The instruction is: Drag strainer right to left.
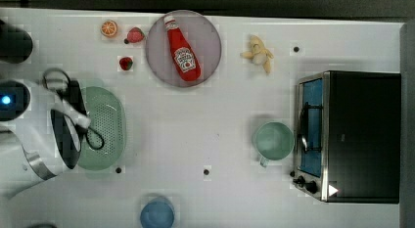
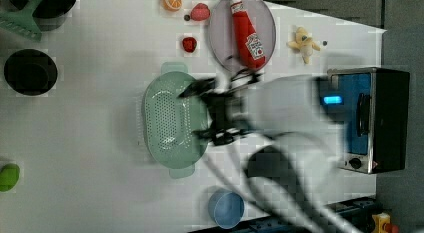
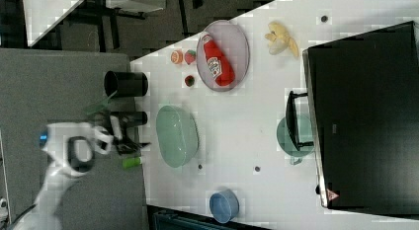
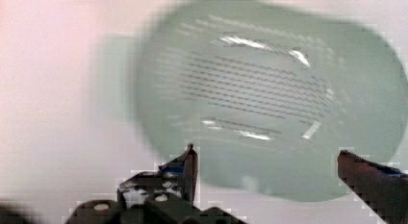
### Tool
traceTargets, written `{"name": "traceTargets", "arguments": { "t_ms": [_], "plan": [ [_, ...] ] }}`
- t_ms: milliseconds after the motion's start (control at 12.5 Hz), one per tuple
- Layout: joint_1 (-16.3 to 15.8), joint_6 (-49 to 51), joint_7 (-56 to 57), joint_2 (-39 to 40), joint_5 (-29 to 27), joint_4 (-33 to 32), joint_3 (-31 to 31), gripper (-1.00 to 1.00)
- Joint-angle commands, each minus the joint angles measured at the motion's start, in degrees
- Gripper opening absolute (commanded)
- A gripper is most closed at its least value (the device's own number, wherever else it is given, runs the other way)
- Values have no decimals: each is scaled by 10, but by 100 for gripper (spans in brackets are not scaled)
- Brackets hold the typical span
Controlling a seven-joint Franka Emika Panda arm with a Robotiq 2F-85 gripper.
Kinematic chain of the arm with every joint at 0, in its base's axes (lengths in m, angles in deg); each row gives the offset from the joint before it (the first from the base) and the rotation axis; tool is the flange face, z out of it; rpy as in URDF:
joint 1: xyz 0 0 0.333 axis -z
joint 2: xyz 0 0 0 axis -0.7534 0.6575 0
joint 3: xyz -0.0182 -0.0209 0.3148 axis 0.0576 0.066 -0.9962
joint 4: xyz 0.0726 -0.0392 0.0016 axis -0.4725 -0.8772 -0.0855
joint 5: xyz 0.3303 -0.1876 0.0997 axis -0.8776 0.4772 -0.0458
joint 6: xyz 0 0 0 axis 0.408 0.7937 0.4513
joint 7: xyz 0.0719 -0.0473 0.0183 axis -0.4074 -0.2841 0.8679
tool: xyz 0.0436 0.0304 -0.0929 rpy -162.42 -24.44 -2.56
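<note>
The strainer (image 1: 105, 125) is a pale mint-green oval colander with a grid of small holes. It rests on the white table at the top view's left. My arm (image 1: 46, 140) covers its left rim there. In the left view my gripper (image 2: 192, 114) hovers over the right rim of the strainer (image 2: 170, 120), with its jaws open and nothing between them. In the wrist view the dark fingertips (image 4: 190, 161) stand wide apart over the near rim of the strainer (image 4: 269, 89). In the right view the strainer (image 3: 177, 136) lies near the table's left edge.
A grey plate (image 1: 159, 57) carries a ketchup bottle (image 1: 182, 49). A mint-green mug (image 1: 272, 141) stands beside a toaster oven (image 1: 352, 135). A blue bowl (image 1: 157, 214), a banana (image 1: 258, 53), strawberries (image 1: 126, 63) and an orange slice (image 1: 109, 28) lie around. Black cups (image 2: 30, 72) stand at the left view's left.
</note>
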State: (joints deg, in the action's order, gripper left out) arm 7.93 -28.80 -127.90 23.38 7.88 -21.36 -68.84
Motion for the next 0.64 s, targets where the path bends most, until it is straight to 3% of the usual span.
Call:
{"name": "traceTargets", "arguments": {
  "t_ms": [80, 400, 640],
  "plan": [
    [41, 46, 173, -106, 46, 18, 109, 100],
    [56, 146, 404, -190, 145, 36, 237, 100],
    [63, 213, 538, -236, 163, 38, 302, 100]
  ]
}}
